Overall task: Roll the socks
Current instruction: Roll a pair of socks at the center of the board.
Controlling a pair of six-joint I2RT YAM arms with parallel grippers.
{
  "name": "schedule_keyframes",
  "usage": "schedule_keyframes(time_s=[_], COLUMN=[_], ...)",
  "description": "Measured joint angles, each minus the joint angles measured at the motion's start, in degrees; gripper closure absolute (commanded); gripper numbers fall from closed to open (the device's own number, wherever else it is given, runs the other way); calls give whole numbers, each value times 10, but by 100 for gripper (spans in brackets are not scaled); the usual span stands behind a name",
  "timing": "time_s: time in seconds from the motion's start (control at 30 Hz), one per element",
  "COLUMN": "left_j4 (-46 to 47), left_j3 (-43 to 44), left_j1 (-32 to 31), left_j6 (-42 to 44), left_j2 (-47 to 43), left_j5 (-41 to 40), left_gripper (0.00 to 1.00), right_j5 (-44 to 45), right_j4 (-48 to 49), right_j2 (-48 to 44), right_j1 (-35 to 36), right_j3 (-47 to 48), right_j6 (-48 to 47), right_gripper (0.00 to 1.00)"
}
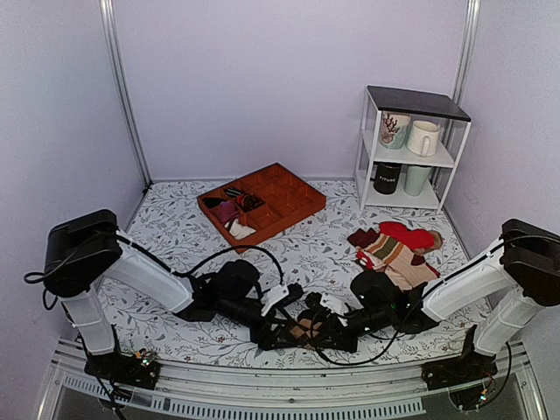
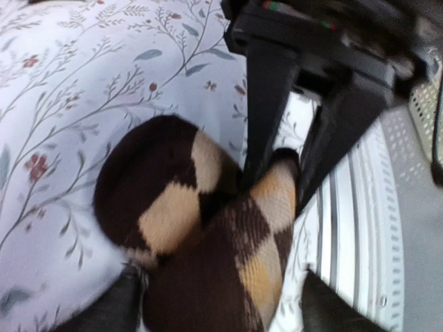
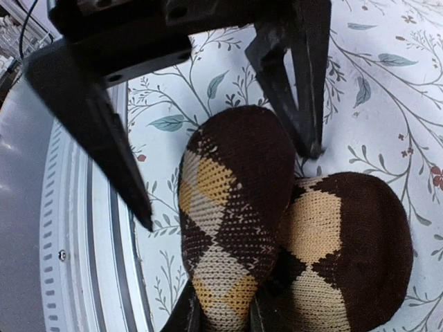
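The dark brown argyle socks (image 1: 306, 331) lie at the front middle of the table, mostly hidden between the two grippers. In the left wrist view the socks (image 2: 201, 228) show as a thick rolled mass with tan diamonds. My left gripper (image 2: 221, 311) is open, with its fingers standing wide on either side of this mass. In the top view the left gripper (image 1: 278, 332) is just left of the socks. My right gripper (image 3: 221, 315) is shut on one sock end (image 3: 228, 207), with the other sock (image 3: 346, 256) beside it. It sits just right of the socks (image 1: 328, 328).
An orange-brown compartment tray (image 1: 293, 194) with small bundles (image 1: 233, 212) stands at the back. A pile of red, striped and beige socks (image 1: 398, 249) lies at the right. A white shelf with mugs (image 1: 411, 149) stands back right. The table's metal front rail (image 1: 289, 385) runs just in front of the grippers.
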Motion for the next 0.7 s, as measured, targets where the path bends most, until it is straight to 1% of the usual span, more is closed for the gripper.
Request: schedule_keyframes(time_s=[0.13,0.23,0.4,0.53,0.6,0.63,0.7], left_j4=[45,98,177,202,207,210,218], left_j3=[-70,-95,-119,-119,-122,-124,-128], left_j1=[-2,-6,-14,-15,-16,-16,-16], left_j6=[31,58,81,84,83,82,80], left_j2=[-64,-86,-64,-28,-21,-20,-20], left_j5=[-38,-43,-24,-4,3,6,14], left_gripper=[1,1,1,3,7,11,23], right_j5=[-25,-58,-104,-127,-133,-135,-138], right_j4=[16,28,51,60,61,62,63], right_j2=[11,24,47,61,62,62,64], right_j1=[-1,-9,-24,-34,-35,-36,-37], right_j3=[0,0,0,3,5,5,5], right_j6=[41,65,90,100,103,103,104], right_gripper=[88,88,88,88,88,88,88])
